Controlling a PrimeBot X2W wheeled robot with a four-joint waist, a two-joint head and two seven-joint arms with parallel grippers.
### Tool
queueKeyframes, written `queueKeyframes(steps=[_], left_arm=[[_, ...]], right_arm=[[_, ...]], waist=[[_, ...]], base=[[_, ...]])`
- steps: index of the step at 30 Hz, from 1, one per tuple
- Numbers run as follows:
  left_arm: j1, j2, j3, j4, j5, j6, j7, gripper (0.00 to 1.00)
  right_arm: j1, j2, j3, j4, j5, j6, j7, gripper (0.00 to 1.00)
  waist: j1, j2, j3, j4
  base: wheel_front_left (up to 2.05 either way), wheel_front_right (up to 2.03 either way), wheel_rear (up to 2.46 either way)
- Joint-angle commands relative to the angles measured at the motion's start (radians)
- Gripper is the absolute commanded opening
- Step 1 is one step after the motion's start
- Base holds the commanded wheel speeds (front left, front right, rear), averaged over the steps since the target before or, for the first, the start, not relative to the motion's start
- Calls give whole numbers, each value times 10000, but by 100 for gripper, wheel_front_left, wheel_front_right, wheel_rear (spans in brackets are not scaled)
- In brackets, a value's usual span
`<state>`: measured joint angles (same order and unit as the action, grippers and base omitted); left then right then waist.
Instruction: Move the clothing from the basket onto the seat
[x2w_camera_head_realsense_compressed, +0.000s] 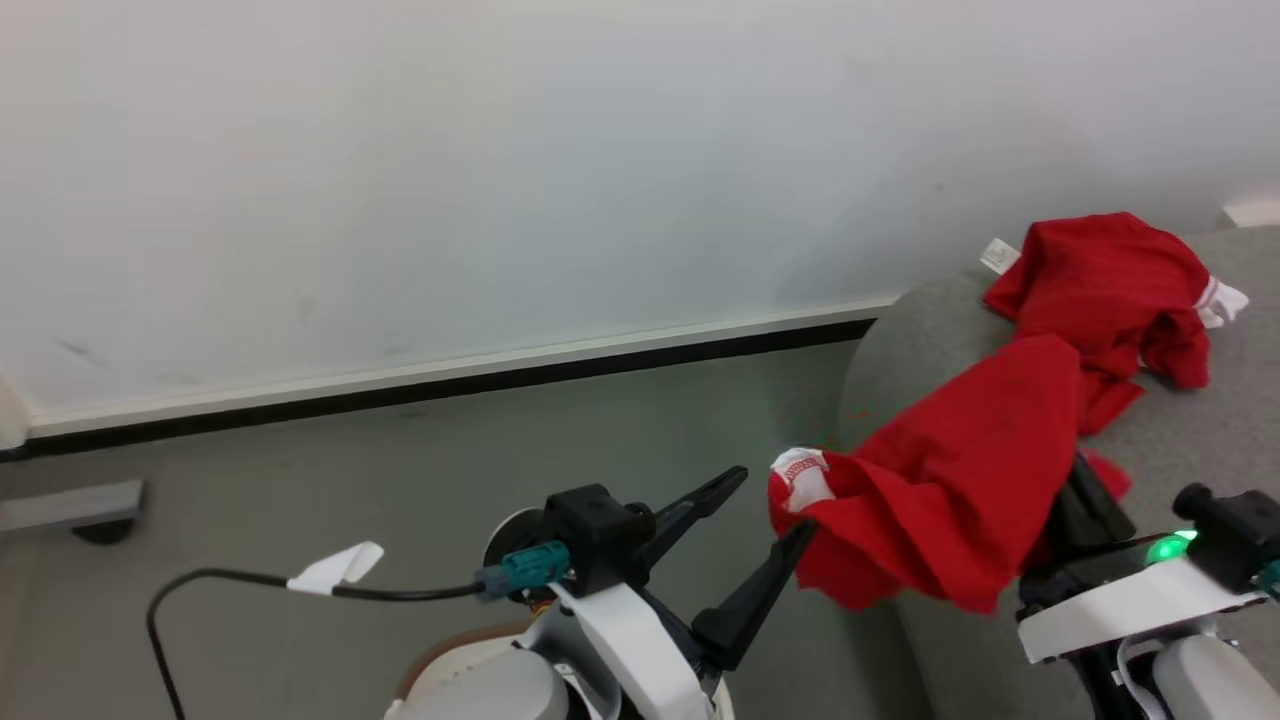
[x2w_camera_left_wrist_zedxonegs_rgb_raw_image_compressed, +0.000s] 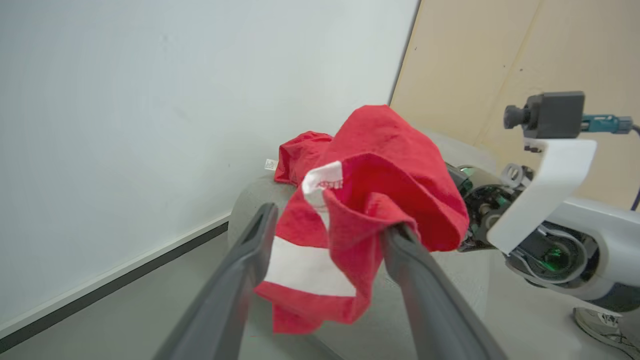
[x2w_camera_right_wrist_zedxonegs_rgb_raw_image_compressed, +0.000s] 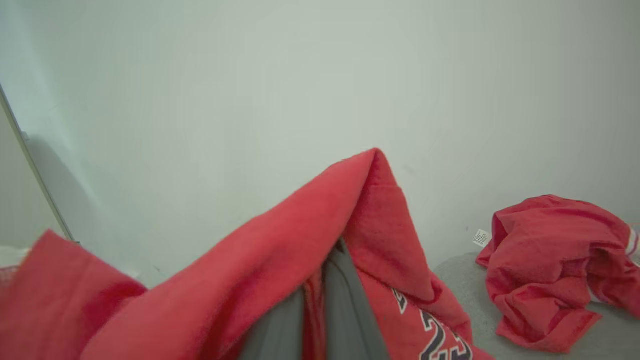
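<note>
Clothing (x2w_camera_right_wrist_zedxonegs_rgb_raw_image_compressed: 280, 260) (right end effector (x2w_camera_right_wrist_zedxonegs_rgb_raw_image_compressed: 320, 305) beneath)

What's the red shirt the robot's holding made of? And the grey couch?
The red shirt looks like soft knit cloth, maybe cotton or fleece: matte, slightly fuzzy, drooping in loose folds. The grey couch seems covered in woven fabric over padding: dull, finely textured, with rounded edges. The exact fibres can't be told.
</note>
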<state>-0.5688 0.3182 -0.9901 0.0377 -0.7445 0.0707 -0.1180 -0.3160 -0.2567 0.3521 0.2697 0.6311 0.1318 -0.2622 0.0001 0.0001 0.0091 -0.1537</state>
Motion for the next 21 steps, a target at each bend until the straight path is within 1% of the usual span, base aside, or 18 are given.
queueKeyframes(steps=[1, 5, 12, 17, 21], left_arm=[[0, 45, -8, 28, 144, -35, -71, 100], [-76, 8, -46, 35, 209, -60, -126, 100], [-324, 14, -225, 140, 448, -174, -217, 100], [-495, 60, -275, 337, 669, -133, -239, 100], [-638, 32, -268, 414, 695, -152, -258, 100]], right_arm=[[154, -87, -266, -98, -47, -22, -34, 0], [296, -145, -973, -332, -146, -22, -34, 0], [590, -112, -1511, -670, -334, -22, 43, 0], [847, 28, -1818, -895, -404, -22, 24, 0], [914, 127, -1856, -990, -461, -22, 24, 0]], waist=[[-1, -1, 181, -636], [-1, -1, 351, -1313], [-1, -1, 688, -2186], [-1, -1, 878, -2538], [-1, -1, 977, -2646]], base=[[0, 0, 0], [0, 0, 0], [0, 0, 0], [0, 0, 0], [0, 0, 0]])
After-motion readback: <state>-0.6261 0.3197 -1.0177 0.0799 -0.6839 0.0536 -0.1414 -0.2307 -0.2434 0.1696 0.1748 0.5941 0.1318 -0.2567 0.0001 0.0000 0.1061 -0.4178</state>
